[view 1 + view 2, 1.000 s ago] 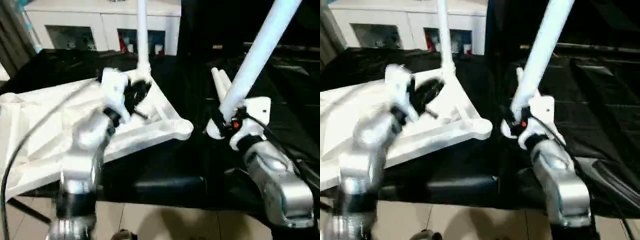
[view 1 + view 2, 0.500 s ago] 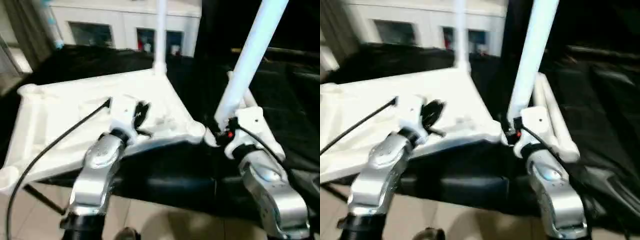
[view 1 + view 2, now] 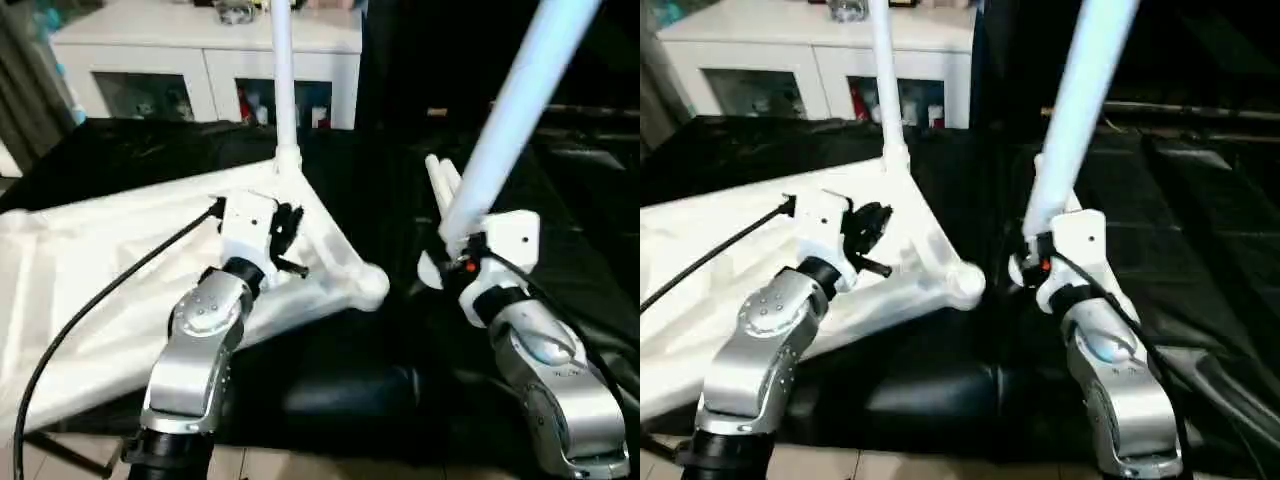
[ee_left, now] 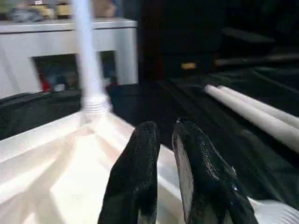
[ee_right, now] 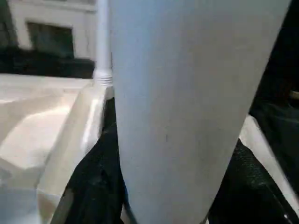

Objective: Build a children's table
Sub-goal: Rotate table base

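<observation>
The table top (image 3: 120,270) lies upside down on the black-covered work surface (image 3: 400,330), ribbed underside up, with one leg (image 3: 283,80) standing upright in its far corner socket and the near-right corner socket (image 3: 368,285) empty. The right gripper (image 3: 1040,262) is clamped around the lower end of a second leg (image 3: 520,100), which slants up and away to the right; its foot sits just right of the empty socket, apart from it. Since half a second ago the leg's foot has drawn slightly away from that socket, where it had been nearly touching. The left gripper (image 4: 166,154) hovers over the top near the standing leg, its fingers (image 4: 140,172) narrowly parted and holding nothing, in much the same place as before. Two spare legs (image 4: 252,112) lie side by side on the surface behind the right gripper.
</observation>
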You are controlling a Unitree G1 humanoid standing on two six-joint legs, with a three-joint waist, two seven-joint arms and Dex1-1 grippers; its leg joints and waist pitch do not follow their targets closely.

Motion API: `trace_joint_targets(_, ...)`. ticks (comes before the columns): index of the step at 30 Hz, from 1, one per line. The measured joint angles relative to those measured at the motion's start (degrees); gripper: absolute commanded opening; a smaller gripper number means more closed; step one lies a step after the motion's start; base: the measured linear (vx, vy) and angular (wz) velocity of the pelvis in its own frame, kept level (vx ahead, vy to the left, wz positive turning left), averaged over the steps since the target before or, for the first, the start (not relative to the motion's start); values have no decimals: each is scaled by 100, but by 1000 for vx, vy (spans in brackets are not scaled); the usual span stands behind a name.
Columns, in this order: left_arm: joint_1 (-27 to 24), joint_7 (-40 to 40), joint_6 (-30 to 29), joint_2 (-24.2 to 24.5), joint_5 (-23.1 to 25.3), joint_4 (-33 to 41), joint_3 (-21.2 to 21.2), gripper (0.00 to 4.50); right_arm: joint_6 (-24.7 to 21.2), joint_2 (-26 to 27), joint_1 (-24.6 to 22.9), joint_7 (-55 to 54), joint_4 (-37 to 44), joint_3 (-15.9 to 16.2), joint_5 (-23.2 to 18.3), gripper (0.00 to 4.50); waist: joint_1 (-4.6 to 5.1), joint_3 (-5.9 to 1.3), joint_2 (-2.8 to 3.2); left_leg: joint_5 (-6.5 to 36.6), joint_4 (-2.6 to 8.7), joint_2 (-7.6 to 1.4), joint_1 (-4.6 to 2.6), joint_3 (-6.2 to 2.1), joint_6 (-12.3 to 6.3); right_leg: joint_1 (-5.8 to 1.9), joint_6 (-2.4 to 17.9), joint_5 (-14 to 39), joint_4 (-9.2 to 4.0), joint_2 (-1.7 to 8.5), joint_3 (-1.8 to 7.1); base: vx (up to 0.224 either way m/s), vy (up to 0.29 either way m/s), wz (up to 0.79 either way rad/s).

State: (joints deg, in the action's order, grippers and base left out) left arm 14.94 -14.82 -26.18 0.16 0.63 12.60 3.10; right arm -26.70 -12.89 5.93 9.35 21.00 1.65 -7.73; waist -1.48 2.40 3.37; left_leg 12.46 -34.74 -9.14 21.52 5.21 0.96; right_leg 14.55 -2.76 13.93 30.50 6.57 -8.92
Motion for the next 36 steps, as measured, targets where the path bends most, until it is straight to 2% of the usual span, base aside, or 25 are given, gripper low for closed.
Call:
trace_joint_targets(1,-1,10,-10,12,-1,0,-11,81,21,17,11,-1,0,1,19,189,-9,-10,15,36,-20,35,34,-65,-63,-59,-24,26,-55,8,-90,170,24,61)
trace_joint_targets(2,0,16,-16,28,-2,2,-28,81,46,78,24,-2,0,19,22,189,-13,-17,22,73,-44,96,40,-138,-124,-95,-48,76,-67,19,-143,211,-11,58)
trace_joint_targets(3,-13,25,-37,62,-5,4,-54,81,61,191,51,1,-6,60,-4,189,3,-14,14,108,-55,189,23,-308,-180,-60,19,203,83,15,-107,211,-11,58)
trace_joint_targets(4,-54,55,-65,115,-11,10,-133,81,57,282,96,15,-21,130,-52,189,28,-20,-10,141,-60,241,-31,-347,-155,111,153,335,488,-33,77,230,-118,43)
trace_joint_targets(5,-82,91,-111,142,-31,8,-237,81,59,341,87,56,-11,145,-118,189,5,-21,-17,193,-69,282,-104,-349,-122,339,149,399,926,-129,265,147,-230,11)
trace_joint_targets(6,-88,120,-118,137,-85,23,-295,81,54,313,63,77,-14,131,-141,189,-16,-37,-65,251,-78,358,-192,-348,-127,633,90,408,1165,-222,442,147,-230,11)
trace_joint_targets(7,-82,120,-142,130,-112,74,-306,81,54,291,60,92,-13,99,-148,189,-14,-47,-176,268,-76,467,-240,-314,-101,851,14,323,1109,-222,609,-35,-246,-7)
trace_joint_targets(8,-68,115,-154,113,-146,135,-300,81,54,253,59,99,-10,66,-154,189,-6,-55,-324,294,-152,603,-249,-249,-75,976,171,12,875,-166,833,-104,-209,14)
trace_joint_targets(9,-88,87,-181,47,-192,134,-214,81,50,161,-30,104,-24,-34,-169,189,-7,-21,-409,360,-340,616,-172,-167,-197,985,129,64,1010,-183,985,-104,-209,14)
trace_joint_targets(10,-100,10,-205,20,-232,143,-64,81,40,126,-75,105,-73,-128,-172,189,-61,-24,-383,323,-430,589,-128,-161,-286,938,146,59,995,-226,1017,-8,-120,25)
trace_joint_targets(11,-122,-46,-213,34,-280,174,-4,81,28,104,-75,103,-112,-190,-172,189,-90,-29,-374,255,-353,545,-120,-140,-258,914,177,33,958,-255,985,27,-74,6)
trace_joint_targets(12,-125,-151,-212,94,-363,224,-6,81,25,124,-67,110,-106,-227,-191,189,-101,-48,-323,211,-222,497,-105,-119,-104,904,200,5,929,-315,930,27,-74,6)
trace_joint_targets(13,-138,-244,-216,146,-434,242,-23,81,14,143,-67,115,-105,-233,-200,189,-108,-51,-298,199,-178,414,-108,-124,126,888,223,-29,882,-357,879,-18,-70,-1)
trace_joint_targets(14,-162,-306,-227,184,-467,240,-35,81,-3,175,-67,116,-105,-233,-218,189,-107,-38,-286,172,-165,348,-99,-130,231,860,226,-84,809,-378,825,-71,-22,8)
trace_joint_targets(15,-210,-439,-264,291,-502,231,-20,81,-20,196,-65,145,-101,-215,-294,189,-122,-15,-255,171,-162,266,-115,-134,284,805,234,-161,683,-418,793,-71,-22,8)
trace_joint_targets(16,-229,-555,-275,418,-505,203,22,81,-30,218,-65,195,-96,-206,-349,189,-118,15,-220,152,-162,219,-128,-111,286,758,284,-177,613,-430,782,-109,20,7)
trace_joint_targets(17,-246,-665,-282,531,-506,172,68,81,-44,221,-65,234,-96,-193,-388,189,-117,39,-194,131,-162,195,-148,-75,270,717,278,-198,577,-424,775,-117,40,5)
trace_joint_targets(18,-254,-806,-281,683,-502,138,105,81,-63,211,-64,273,-96,-193,-409,189,-114,57,-180,116,-162,158,-162,9,248,695,261,-194,562,-401,776,-117,40,5)
trace_joint_targets(21,-205,-847,-277,692,-544,-74,84,81,-67,67,-56,360,-96,-201,-410,189,-113,114,-197,115,-159,145,-177,152,245,682,249,-187,558,-324,788,-100,41,12)
trace_joint_targets(22,-147,-765,-277,621,-557,-182,-4,81,-68,40,-47,367,-96,-208,-406,189,-107,128,-200,115,-159,145,-162,171,245,688,248,-186,549,-317,800,-90,39,6)
trace_joint_targets(28,-59,-494,-159,514,-622,-281,-249,81,-143,62,-34,342,-96,-235,-386,189,-31,140,-221,97,-149,142,-114,185,217,701,249,-187,449,-314,798,-37,20,0)
trace_joint_targets(31,-60,-431,-163,464,-677,-281,-279,81,-195,149,-77,311,-96,-176,-382,189,-32,148,-238,73,-149,142,-91,193,184,733,250,-188,449,-314,801,0,0,0)
trace_joint_targets(36,-56,-438,-176,496,-718,-282,-303,81,-205,271,-77,218,-96,-87,-383,189,-56,149,-240,72,-149,140,-78,195,183,738,250,-200,455,-314,803,0,0,0)
